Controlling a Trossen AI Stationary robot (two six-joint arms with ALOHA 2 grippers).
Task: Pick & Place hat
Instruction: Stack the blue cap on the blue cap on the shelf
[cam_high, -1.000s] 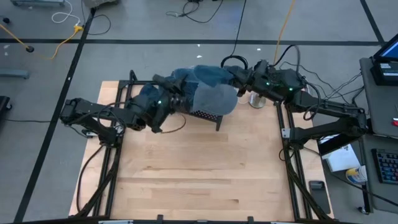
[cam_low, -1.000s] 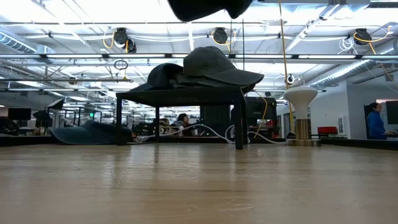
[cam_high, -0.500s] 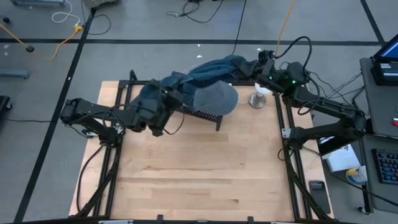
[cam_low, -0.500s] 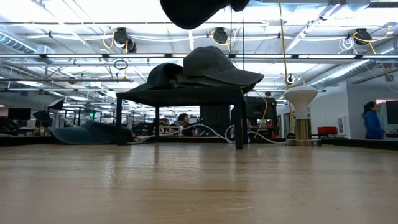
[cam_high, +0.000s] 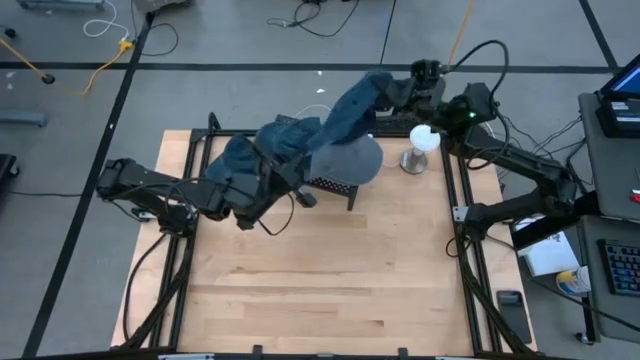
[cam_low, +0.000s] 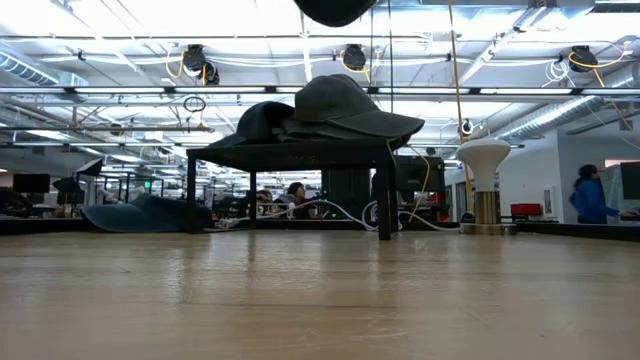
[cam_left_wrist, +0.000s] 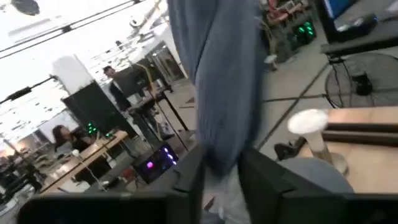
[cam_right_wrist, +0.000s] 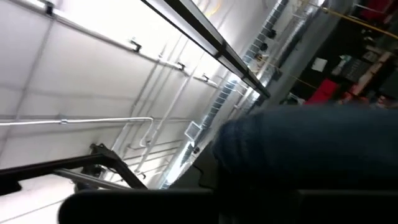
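Note:
A blue denim hat (cam_high: 345, 115) is stretched in the air between my two grippers, above the far side of the table. My left gripper (cam_left_wrist: 221, 177) is at its lower left end, my right gripper (cam_high: 405, 88) at its upper right end. The right is shut on it; the left is opening. In the low view only the hat's underside (cam_low: 335, 8) shows, at the top edge. Below it a grey hat (cam_high: 348, 158) and a dark hat (cam_low: 262, 120) rest on a small black rack (cam_low: 290, 155). A white mushroom-shaped stand (cam_high: 421, 140) is on the table to the right of the rack. My left gripper has a bunched fold of the denim (cam_left_wrist: 217, 146) between its two fingers (cam_left_wrist: 186, 183), which come at it about level from the table's left. The cloth runs up and away from the fingers, clear of the rack. My right gripper holds the hat's other end (cam_right_wrist: 311, 143). The cloth lies over the fingers and hides the place of contact. The gripper slants upward from the table's right, and the hat runs taut down toward the left gripper.
Another dark teal hat (cam_low: 145, 215) lies on the table to the left of the rack. Cables and a monitor (cam_high: 625, 95) are beyond the right edge. The near half of the wooden table (cam_high: 320, 280) is bare. People stand in the room behind.
My right gripper has risen and gone toward the table's far right, tipping upward. It has drawn the blue hat out from a bunch over the rack into a long taut band. My left gripper has rolled and shifted slightly. The hat has risen in the low view.

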